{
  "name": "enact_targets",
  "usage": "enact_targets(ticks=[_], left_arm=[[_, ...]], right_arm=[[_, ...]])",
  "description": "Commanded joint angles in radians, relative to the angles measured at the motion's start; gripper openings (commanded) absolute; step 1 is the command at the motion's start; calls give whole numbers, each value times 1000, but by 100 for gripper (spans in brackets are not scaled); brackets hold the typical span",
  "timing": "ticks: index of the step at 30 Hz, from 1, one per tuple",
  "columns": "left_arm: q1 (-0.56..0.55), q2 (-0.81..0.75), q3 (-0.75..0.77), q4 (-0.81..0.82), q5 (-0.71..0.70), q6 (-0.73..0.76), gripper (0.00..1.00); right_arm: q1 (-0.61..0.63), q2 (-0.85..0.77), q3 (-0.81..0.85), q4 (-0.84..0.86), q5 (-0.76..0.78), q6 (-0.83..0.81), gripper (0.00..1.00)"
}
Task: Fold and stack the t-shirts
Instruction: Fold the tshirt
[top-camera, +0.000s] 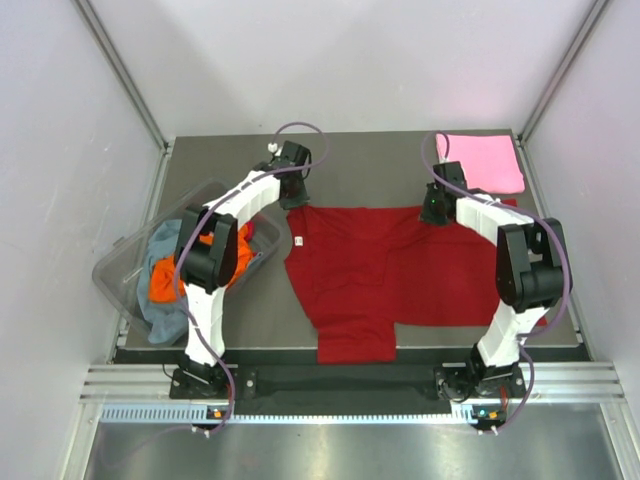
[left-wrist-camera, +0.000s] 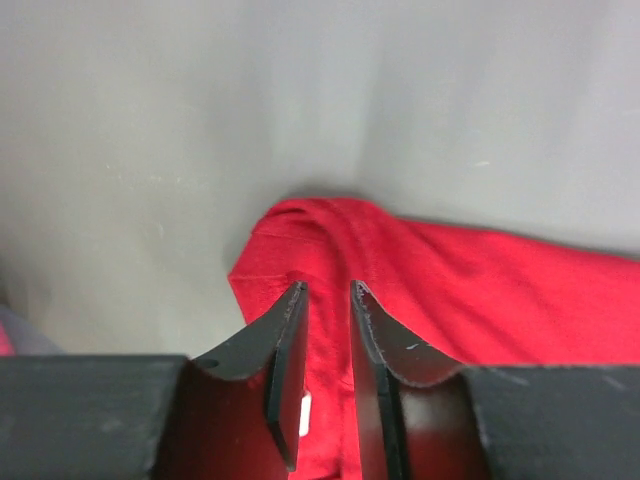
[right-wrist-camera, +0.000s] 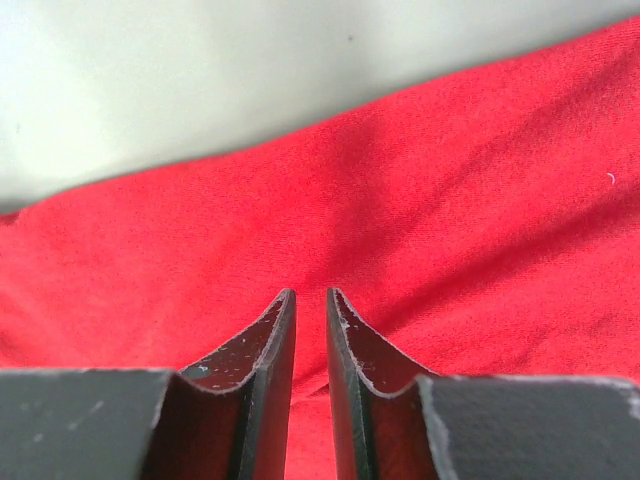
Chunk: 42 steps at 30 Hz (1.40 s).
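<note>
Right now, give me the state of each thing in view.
red t-shirt: spread out, rumpled
pink t-shirt: folded, far right corner
orange t-shirt: crumpled in tub
grey-blue t-shirt: crumpled in tub
left tool: slightly open, over red t-shirt's corner
right tool: nearly shut, seemingly pinching red t-shirt

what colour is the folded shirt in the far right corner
Light pink shirt, best in the top external view.

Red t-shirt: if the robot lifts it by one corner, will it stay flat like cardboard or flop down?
Probably floppy: the red t-shirt lies in soft wrinkles, so a lifted corner would likely leave the rest dangling. It looks thin, so probably light. Pushed, it might bunch up on the table rather than slide whole.
</note>
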<state>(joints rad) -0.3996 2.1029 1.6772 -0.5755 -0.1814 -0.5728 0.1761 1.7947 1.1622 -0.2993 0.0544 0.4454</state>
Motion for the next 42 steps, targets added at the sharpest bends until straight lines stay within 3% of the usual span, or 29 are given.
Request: enact_targets(ticks=[1,20,28,33,42], left_arm=[[13,-52,67,39,43,4,29],[28,120,134,12,36,-22,25],[28,146,118,-17,4,-22,15],[30,163,121,-47,-56,-50,0],[33,183,134,-21,-72,-94,0]], right_arm=[[-33,-4,50,38,-19,-17,20],[-253,26,34,72,-87,-1,19],[-332,107,34,77,-67,30,18],[-385,149,50,46,-33,76,16],[-438,137,24,52,-10,179,16]])
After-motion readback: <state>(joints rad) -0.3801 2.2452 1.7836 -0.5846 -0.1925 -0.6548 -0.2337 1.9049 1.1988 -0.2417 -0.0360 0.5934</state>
